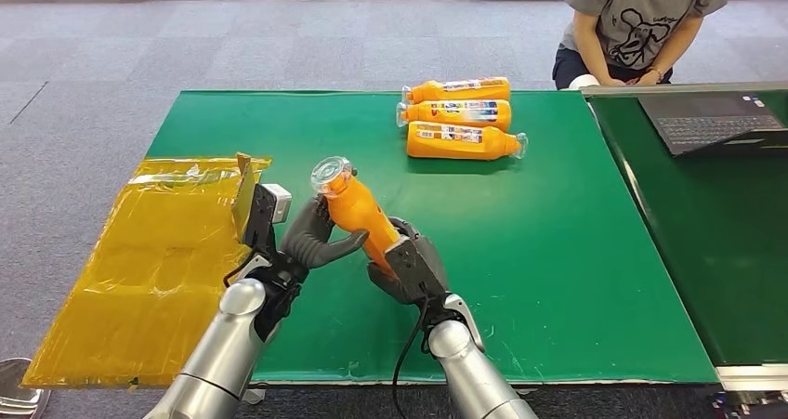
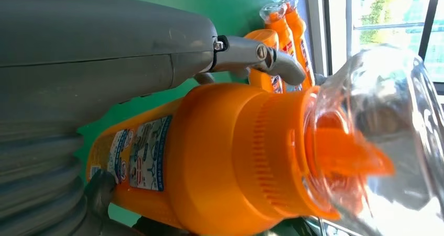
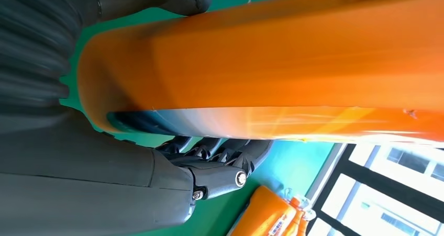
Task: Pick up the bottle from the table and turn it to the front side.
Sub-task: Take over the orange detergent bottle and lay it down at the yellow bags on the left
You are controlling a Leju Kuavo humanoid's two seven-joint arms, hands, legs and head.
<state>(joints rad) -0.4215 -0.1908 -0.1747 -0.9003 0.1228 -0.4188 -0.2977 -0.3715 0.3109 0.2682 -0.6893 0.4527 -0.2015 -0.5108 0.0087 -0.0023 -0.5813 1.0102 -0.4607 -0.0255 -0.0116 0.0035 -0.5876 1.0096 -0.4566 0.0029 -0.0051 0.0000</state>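
An orange bottle (image 1: pixel 358 210) with a clear cap (image 1: pixel 331 173) is held tilted above the green table (image 1: pixel 558 252), cap toward the far left. My right hand (image 1: pixel 413 266) grips its lower body, and the labelled side of the bottle (image 3: pixel 288 63) lies against that hand's fingers (image 3: pixel 220 152). My left hand (image 1: pixel 311 238) closes on the upper part from the left, its thumb reaching across to the bottle. In the left wrist view the bottle (image 2: pixel 220 152) shows a white and blue label (image 2: pixel 141 152), with the fingers (image 2: pixel 256 55) over its shoulder.
Three more orange bottles (image 1: pixel 460 112) lie side by side at the table's far middle. A yellow plastic sheet (image 1: pixel 158 261) covers the left edge. A person (image 1: pixel 632 24) sits at the far right behind a laptop (image 1: pixel 711 120) on a second table.
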